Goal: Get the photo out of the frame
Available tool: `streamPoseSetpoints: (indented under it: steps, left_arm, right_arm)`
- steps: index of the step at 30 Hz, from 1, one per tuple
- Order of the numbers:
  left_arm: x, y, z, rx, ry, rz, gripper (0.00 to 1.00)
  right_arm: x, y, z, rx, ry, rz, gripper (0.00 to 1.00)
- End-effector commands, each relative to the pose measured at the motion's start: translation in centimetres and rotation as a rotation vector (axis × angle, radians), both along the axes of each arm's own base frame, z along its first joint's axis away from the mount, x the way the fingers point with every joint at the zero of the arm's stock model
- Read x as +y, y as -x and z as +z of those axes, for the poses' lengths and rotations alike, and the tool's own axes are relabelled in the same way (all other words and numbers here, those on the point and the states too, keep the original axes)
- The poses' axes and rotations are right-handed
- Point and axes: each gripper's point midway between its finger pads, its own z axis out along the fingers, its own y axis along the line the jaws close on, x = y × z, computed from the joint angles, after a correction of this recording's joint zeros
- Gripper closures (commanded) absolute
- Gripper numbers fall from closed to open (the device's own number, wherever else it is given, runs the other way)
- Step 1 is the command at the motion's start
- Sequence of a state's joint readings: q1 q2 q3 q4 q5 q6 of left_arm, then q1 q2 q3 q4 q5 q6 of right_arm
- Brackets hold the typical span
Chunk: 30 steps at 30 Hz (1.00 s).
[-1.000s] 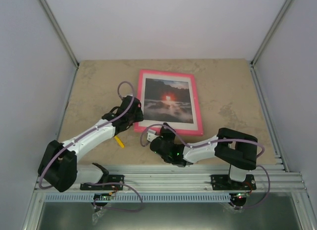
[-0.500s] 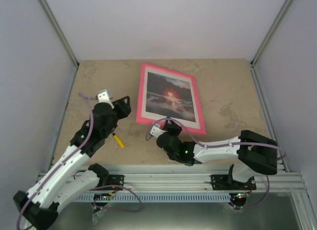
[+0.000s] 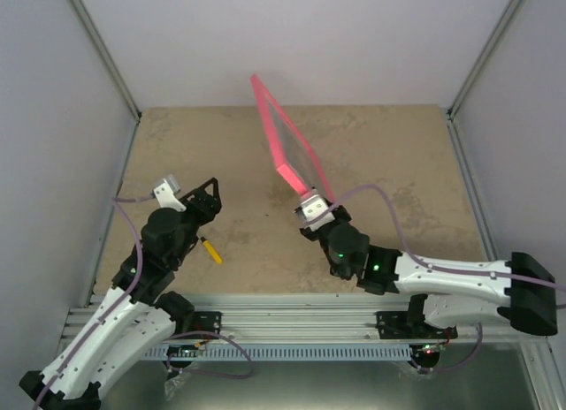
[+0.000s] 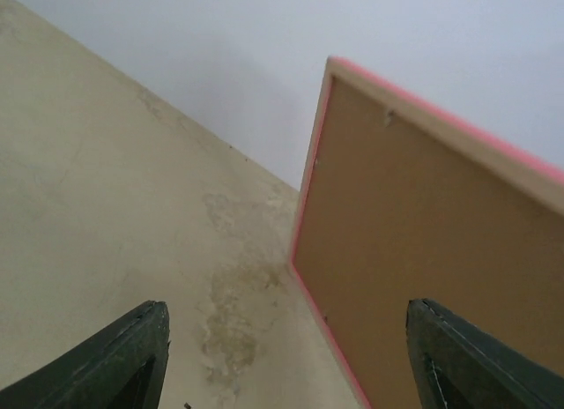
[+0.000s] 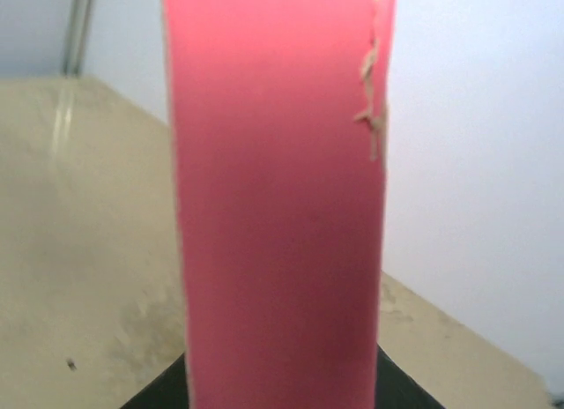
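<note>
The right gripper [image 3: 311, 207] is clamping the stiff, probably light pink frame [image 3: 287, 136] by its lower edge over the table's [image 3: 177, 145] middle. The left gripper [image 3: 208, 196], gaping empty, is facing the brown backing board [image 4: 423, 277], likely the place to pry.

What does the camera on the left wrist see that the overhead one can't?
Only the left wrist view shows the brown backing board in the frame. Only the overhead view shows both arms, the right gripper holding the frame up on edge by its lower end, and a small yellow object on the table. Both show the pink frame, the tan table and the open left gripper.
</note>
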<state>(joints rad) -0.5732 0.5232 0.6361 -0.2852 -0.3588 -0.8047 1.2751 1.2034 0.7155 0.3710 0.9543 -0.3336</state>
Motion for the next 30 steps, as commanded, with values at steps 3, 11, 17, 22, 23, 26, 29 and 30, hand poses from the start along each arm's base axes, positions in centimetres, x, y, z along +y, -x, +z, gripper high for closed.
streamPoseSetpoints:
  steps: [3, 11, 17, 22, 23, 26, 29, 30]
  left_arm:
    - [-2.3, -0.9, -2.1, 0.024, 0.099, -0.072, 0.23]
    - [-5.4, -1.8, -6.0, 0.101, 0.165, -0.18, 0.18]
    - [-7.6, -2.4, -8.1, 0.146, 0.228, -0.251, 0.16]
    - [-9.1, -2.6, -10.6, 0.205, 0.242, -0.308, 0.14]
    - [-9.4, -2.6, -11.0, 0.212, 0.254, -0.32, 0.13]
    - [-10.1, -2.7, -12.1, 0.242, 0.273, -0.344, 0.12]
    - [-11.0, -2.7, -13.3, 0.275, 0.291, -0.376, 0.12]
    - [-11.3, -2.7, -13.8, 0.29, 0.293, -0.387, 0.13]
  right_arm:
    - [-3.4, -0.2, 5.2, 0.046, -0.637, 0.07, 1.0]
    - [-8.0, -1.9, 0.8, 0.203, -1.063, -0.059, 0.99]
    - [-8.9, -2.4, -4.0, 0.353, -1.305, -0.201, 1.0]
    - [-10.0, -2.3, -8.1, 0.434, -1.435, -0.345, 0.99]
    - [-10.0, -2.3, -8.5, 0.446, -1.462, -0.359, 1.0]
    - [-10.0, -2.2, -9.9, 0.483, -1.52, -0.392, 0.99]
    - [-10.0, -2.0, -11.7, 0.526, -1.554, -0.438, 1.0]
    - [-10.1, -1.9, -12.4, 0.541, -1.557, -0.458, 1.0]
